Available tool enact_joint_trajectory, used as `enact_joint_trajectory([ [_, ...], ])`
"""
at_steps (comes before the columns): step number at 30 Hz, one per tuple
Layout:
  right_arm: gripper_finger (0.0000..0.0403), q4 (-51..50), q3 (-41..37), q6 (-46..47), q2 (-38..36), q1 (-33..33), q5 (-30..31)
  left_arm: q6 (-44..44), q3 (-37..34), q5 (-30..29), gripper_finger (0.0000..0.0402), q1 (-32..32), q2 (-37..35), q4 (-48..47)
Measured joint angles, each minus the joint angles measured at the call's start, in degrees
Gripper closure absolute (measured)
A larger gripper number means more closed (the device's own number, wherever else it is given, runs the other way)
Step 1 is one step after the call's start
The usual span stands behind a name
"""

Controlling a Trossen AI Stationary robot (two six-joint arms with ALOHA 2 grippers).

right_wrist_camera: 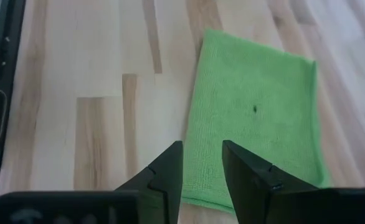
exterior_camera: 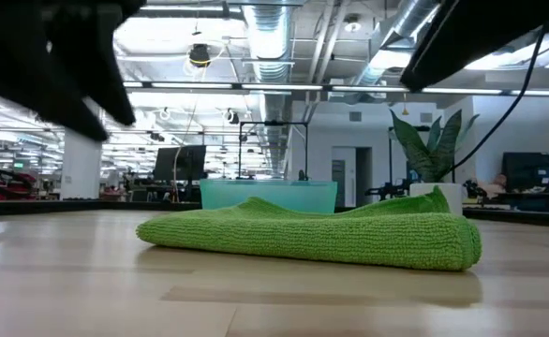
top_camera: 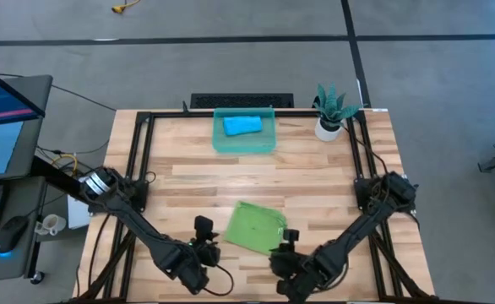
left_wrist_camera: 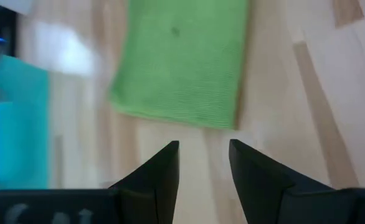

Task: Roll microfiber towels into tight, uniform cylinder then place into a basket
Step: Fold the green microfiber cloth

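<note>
The green towel point(top_camera: 258, 227) lies folded flat on the table point(top_camera: 315, 181), near the front edge and about midway across, turned a little askew to the table's edges. Both grippers sit at its near side. The left gripper point(top_camera: 203, 239) is just beside the towel's near-left corner, fingers parted a little with nothing between them, and its wrist view shows the towel straight ahead with bare wood in the gap. The right gripper point(top_camera: 285, 245) is at the near-right corner, also slightly parted and holding nothing; in its wrist view the fingertips sit right at the towel's near edge, perhaps already over it. So the right arm looks the closer of the two, though both are within easy reach.

From either gripper the towel runs away toward the far side, and its near edge spans roughly from one gripper to the other, which suits lifting that edge and rolling it away from the arms.

Farther off, against the far edge, the basket point(top_camera: 244, 143) already holds the blue towel point(top_camera: 242, 126), bunched into a short roll. The plant point(top_camera: 332, 110) stands to the basket's right.
</note>
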Motion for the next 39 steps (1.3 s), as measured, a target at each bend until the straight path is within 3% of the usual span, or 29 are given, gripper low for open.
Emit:
enact_joint_trajectory([
  [3,0.0268,0.17,0.00,0.02,0.00,-2.13,-2.39,1.25,-0.66,-1.32,0.0268,-0.20,-3.54,0.06],
  [6,0.0267,0.86,0.00,0.01,0.00,-4.29,-6.23,4.15,-4.20,-1.38,0.0269,0.22,-7.20,6.37],
  [9,0.0267,1.30,0.00,-0.08,0.00,-5.31,-10.35,7.38,-11.57,1.04,0.0269,0.82,-10.58,18.20],
  [14,0.0267,0.90,0.00,-0.11,0.00,-3.92,-11.36,12.46,-24.47,7.37,0.0269,2.60,-13.91,42.85],
  [17,0.0272,0.20,0.00,-0.16,0.00,-2.09,-7.57,15.30,-29.82,11.16,0.0269,4.28,-13.95,58.69],
  [21,0.0281,-0.84,-0.02,-0.09,0.00,0.87,4.54,17.13,-33.51,14.54,0.0269,7.11,-12.85,72.31],
  [25,0.0289,1.13,-1.45,0.51,0.39,2.16,12.60,15.72,-33.71,14.87,0.0269,9.67,-10.81,75.05],
  [34,0.0309,16.63,-10.51,1.02,0.44,1.58,14.47,13.45,-33.20,15.95,0.0269,11.23,-5.77,76.12],
  [39,0.0328,24.56,-14.73,0.11,0.45,-0.11,12.16,12.54,-33.18,16.20,0.0269,11.27,-5.78,75.79],
])
